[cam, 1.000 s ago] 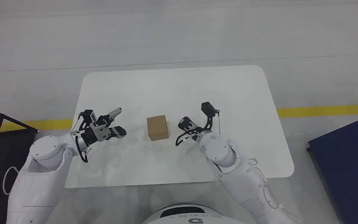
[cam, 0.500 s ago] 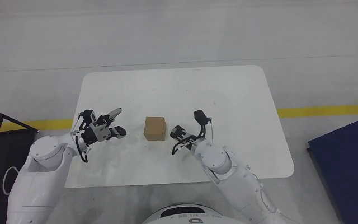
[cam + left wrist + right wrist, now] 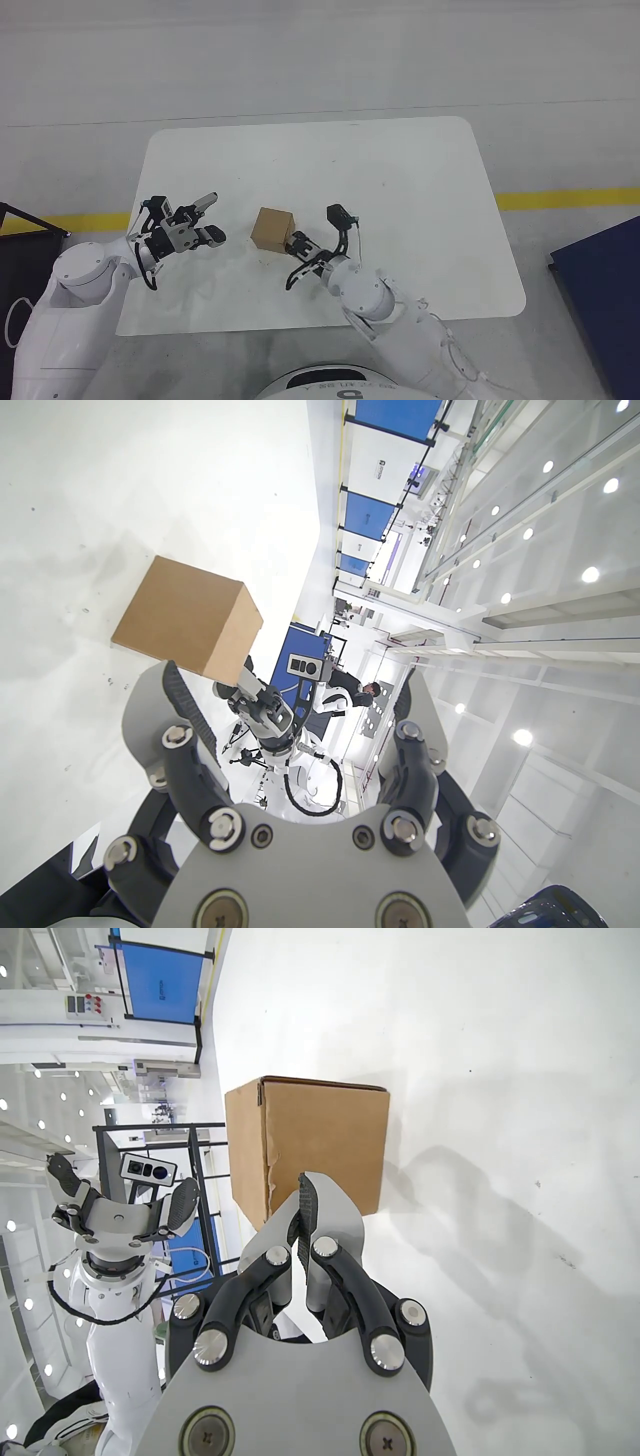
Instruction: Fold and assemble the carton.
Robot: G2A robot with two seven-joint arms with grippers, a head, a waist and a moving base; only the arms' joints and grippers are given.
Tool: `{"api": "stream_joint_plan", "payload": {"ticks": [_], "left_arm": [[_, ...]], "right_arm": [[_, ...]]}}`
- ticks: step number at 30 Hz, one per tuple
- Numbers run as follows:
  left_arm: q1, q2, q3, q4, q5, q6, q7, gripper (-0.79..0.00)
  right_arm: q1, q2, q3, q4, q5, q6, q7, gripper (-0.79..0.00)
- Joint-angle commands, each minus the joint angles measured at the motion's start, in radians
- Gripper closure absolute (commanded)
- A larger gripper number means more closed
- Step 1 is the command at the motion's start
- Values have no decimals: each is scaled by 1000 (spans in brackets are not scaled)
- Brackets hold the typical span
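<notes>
A small brown carton (image 3: pixel 272 230), closed into a cube, stands on the white table (image 3: pixel 400 170) near its middle, turned a little askew. My right gripper (image 3: pixel 298 246) is shut with nothing in it, and its tips touch the carton's side. In the right wrist view the shut gripper (image 3: pixel 305 1190) presses against the carton (image 3: pixel 310 1138) near a torn seam. My left gripper (image 3: pixel 209 218) hangs open to the left of the carton, a short gap away. In the left wrist view the open left gripper (image 3: pixel 292 687) faces the carton (image 3: pixel 185 620), with the right gripper (image 3: pixel 250 695) behind it.
The table's front edge (image 3: pixel 300 328) runs close to both arms. A yellow floor line (image 3: pixel 570 198) passes on the right, above a dark blue object (image 3: pixel 600 275). A black frame (image 3: pixel 20 225) stands off the table's left side.
My right arm has moved left with its gripper shut, pushing the carton a little to the left and turning it. The left arm has stayed where it was.
</notes>
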Motion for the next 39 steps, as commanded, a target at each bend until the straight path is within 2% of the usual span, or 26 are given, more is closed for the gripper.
{"api": "stream_joint_plan", "payload": {"ticks": [1,7,10,14,19,22,25,28,32,35,39], "left_arm": [[0,0,0,0,0,0,0,-785],[0,0,0,0,0,0,0,-785],[0,0,0,0,0,0,0,-785],[0,0,0,0,0,0,0,-785],[0,0,0,0,0,0,0,-785],[6,-1,5,-2,-9,0,5,-785],[60,-5,-2,-39,-44,-26,20,-785],[142,-1,-52,-98,-38,-45,18,-785],[224,3,-81,-169,23,-13,32,-785],[210,1,-55,-174,32,-11,59,-785],[120,-7,32,-139,29,22,90,-785]], "right_arm": [[-28,2,18,-31,9,-12,-41,0],[-141,22,107,-182,-38,-75,-161,0],[-193,34,145,-242,-44,-127,-141,0],[-212,50,185,-250,-36,-183,-18,0],[-170,65,204,-232,-28,-221,198,0],[-142,70,216,-221,-32,-225,253,0],[-120,73,231,-210,-18,-235,284,0],[-108,76,245,-192,-1,-248,297,0],[-90,76,240,-163,15,-255,299,0],[-77,74,229,-140,33,-266,290,0],[-70,72,217,-107,55,-281,271,0]]}}
